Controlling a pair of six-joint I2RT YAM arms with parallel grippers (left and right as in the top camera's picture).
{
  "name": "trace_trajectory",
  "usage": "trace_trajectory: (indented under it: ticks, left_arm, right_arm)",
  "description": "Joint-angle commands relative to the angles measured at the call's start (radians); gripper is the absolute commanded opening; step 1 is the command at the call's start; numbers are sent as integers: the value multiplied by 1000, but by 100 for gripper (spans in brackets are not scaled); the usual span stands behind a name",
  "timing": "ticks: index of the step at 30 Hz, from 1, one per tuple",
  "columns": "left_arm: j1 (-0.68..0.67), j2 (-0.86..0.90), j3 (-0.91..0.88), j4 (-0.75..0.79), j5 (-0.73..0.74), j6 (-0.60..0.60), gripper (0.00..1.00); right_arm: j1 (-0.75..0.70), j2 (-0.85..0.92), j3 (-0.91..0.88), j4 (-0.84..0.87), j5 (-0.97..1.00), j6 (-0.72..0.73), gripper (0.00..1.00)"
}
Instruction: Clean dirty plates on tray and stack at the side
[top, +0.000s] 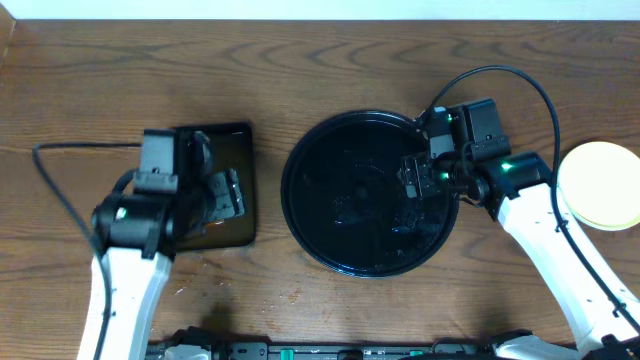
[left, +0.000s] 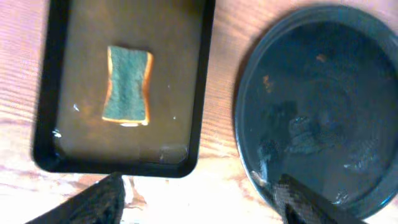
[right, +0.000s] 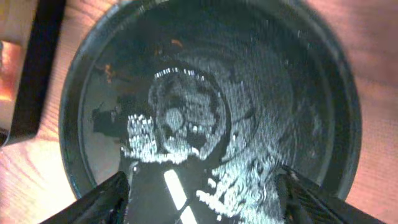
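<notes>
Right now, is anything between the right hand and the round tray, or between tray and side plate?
Nothing visible. The right hand hangs open over the round tray, which holds no plate. Between the tray and the pale yellow plate to its right, only that arm itself crosses.

The left arm (top: 125, 270) reaches in from the near edge, and the left gripper (top: 222, 192) points down with its jaws spread wide, gripping nothing. The right arm (top: 560, 250) angles in from the right side. The right gripper (top: 418, 188) also points down, jaws parted and empty.
</notes>
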Motion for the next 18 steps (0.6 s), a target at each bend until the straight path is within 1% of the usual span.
trace_trajectory:
  ticks: [1,4,5,6,12,15,18]
  left_arm:
    - [-2,-122,14,3,-58,10,83]
    - [-2,-191,14,8,-77,11,84]
    - [-2,-211,14,8,-77,11,84]
    - [-2,-225,14,8,-77,11,84]
    - [-2,-262,14,7,-76,11,84]
    - [-2,-257,14,24,-75,-34,85]
    - [-2,-250,14,22,-76,-34,85]
  right_arm:
    - [14,-85,0,45,13,-55,77]
    - [14,-143,0,92,12,-55,82]
    - [14,-161,0,101,12,-55,89]
    - [14,-179,0,105,12,-55,99]
    - [14,-220,0,96,12,-54,99]
    - [14,-219,0,85,12,-54,99]
    - [14,-219,0,67,11,-53,99]
